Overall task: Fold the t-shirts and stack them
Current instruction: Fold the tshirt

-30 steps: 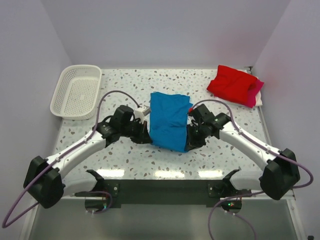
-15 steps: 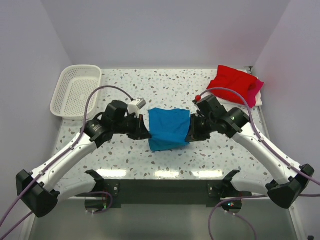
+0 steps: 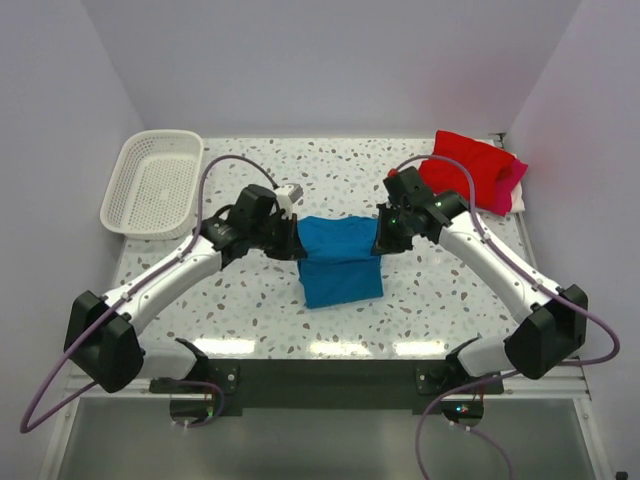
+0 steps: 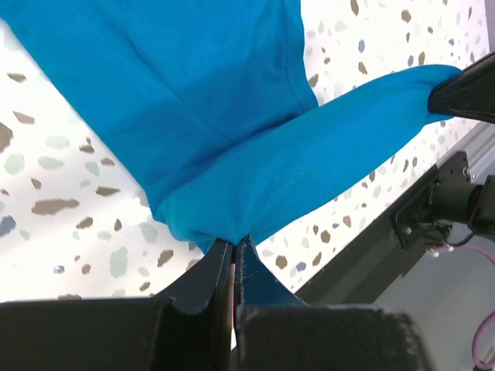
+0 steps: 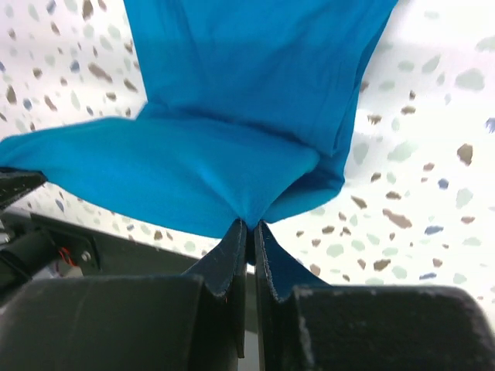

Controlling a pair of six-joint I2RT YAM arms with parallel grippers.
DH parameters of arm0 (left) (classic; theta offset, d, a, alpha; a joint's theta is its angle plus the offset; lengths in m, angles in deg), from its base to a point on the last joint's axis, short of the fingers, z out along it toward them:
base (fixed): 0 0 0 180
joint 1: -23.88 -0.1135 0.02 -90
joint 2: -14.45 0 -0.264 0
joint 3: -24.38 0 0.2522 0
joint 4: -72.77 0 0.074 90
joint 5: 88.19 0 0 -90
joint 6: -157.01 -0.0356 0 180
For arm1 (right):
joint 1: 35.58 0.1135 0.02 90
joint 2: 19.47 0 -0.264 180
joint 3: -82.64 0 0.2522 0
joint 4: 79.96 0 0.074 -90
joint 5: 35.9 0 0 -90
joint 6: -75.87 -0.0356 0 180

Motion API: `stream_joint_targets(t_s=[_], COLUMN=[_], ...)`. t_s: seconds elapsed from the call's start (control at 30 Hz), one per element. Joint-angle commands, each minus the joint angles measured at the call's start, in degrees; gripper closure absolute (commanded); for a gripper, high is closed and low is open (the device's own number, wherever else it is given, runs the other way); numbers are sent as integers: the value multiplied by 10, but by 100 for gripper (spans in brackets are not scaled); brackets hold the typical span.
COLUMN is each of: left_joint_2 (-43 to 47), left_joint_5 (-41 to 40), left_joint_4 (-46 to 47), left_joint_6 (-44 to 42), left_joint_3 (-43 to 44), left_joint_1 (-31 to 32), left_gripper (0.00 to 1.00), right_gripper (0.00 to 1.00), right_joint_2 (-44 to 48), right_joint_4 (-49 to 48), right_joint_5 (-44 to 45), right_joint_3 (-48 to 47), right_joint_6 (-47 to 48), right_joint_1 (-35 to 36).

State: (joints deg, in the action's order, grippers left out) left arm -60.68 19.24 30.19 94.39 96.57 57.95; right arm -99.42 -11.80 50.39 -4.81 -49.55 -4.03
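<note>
Couldn't make out the fingertips of left gripper (image 4: 234,243) or right gripper (image 5: 248,226) from the top cam; lost them at the side edges of the blue t-shirt (image 3: 340,270). Couldn't count cloth layers from above, nor tell whether the strung band touched the layer under it. Saw only a sliver of the magenta-pink t-shirt (image 3: 510,188), poking out beneath the red t-shirt (image 3: 462,165) at far R corner. Spotted a white scrap (image 3: 517,205) under both, too small to ID. Caught just a black wedge of the R arm's tip at the edge of the L wrist view.

Noted white mesh basket (image 3: 113,195) at far L corner, well apart from the cloth. Saw purple cables (image 3: 232,159) arching over both forearms, clear of the shirt. Found speckled table (image 3: 250,310) under it all.

Found L fingers clenched tight on the L end of a blue fold, cloth nipped between them. Same on the R end w/ the R fingers. Saw that fold stretched between the two across mid-table, w/ the rest of the shirt hanging down toward the near edge.

Vs 0.5 s ago: found both grippers farther from the bases, pinched edge along w/ them. Vs 1.0 s ago: found the shirt much shorter front-to-back, no longer reaching as far toward the back wall. Saw no shift in basket or red/pink pile.
</note>
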Motion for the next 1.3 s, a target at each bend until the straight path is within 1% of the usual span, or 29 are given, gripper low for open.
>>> stream_joint_targets(t_s=[0.0, 0.23, 0.5, 0.77, 0.97, 1.27], left_joint_2=[-22, -77, -130, -195, -264, -337], left_joint_5=[-3, 23, 64, 87, 93, 88], left_joint_4=[50, 56, 60, 64, 59, 57], left_joint_6=[-21, -45, -72, -96, -109, -114], left_joint_3=[34, 75, 105, 143, 185, 239], left_joint_1=[-16, -42, -80, -103, -116, -130], left_gripper=[100, 100, 100, 100, 100, 100], right_gripper=[96, 96, 96, 97, 97, 97], right_joint_2=[-10, -70, -131, -182, -239, -313], right_joint_4=[-38, -50, -67, -84, -89, -88], right_joint_5=[12, -1, -13, -28, -37, -56], right_joint_3=[-35, -80, -127, -155, -197, -261], right_joint_6=[38, 74, 85, 94, 104, 112], right_joint_1=[-29, -51, -67, -88, -100, -118])
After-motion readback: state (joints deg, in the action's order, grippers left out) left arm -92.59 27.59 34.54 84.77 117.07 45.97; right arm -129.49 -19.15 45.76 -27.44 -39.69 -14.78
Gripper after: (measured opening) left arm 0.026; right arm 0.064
